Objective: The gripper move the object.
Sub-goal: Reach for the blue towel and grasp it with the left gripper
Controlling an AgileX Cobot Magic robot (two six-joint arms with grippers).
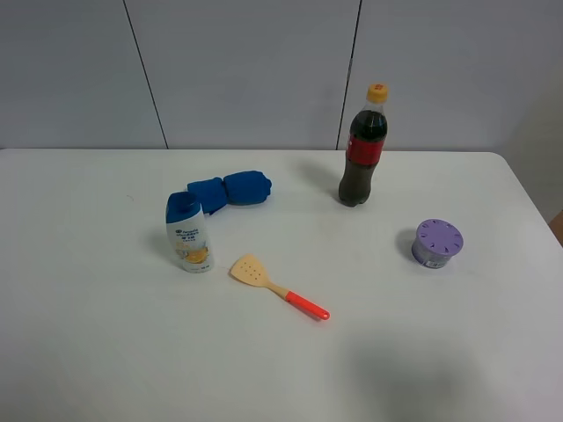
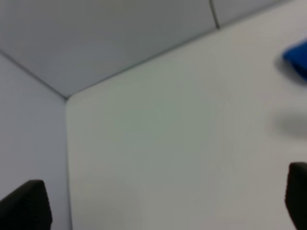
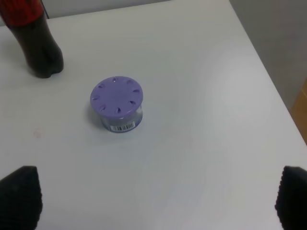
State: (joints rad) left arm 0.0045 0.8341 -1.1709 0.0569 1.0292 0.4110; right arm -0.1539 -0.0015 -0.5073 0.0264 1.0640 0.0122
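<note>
The left end effector point(image 2: 160, 203) and right end effector point(image 3: 156, 199) both gape wide, gripping nothing. The cloth point(image 1: 230, 191) (royal blue, pinched into two rounded lumps) lies on the worktop point(image 1: 106, 334) at one o'clock from the shampoo point(image 1: 188, 232), just beside it.

Only small bits of the robot show. The left gripper point(image 2: 160, 203) has two black fingertips point(image 2: 24, 207). They look dark and blurry, with rounded tops, one fat and one thin at the picture's edge. The right gripper point(image 3: 156, 196) has two black fingertips point(image 3: 20, 196) too. These are clearer. Their skin is bumpy all over, with tiny dots like rubber, and their corners are soft and round.
</note>
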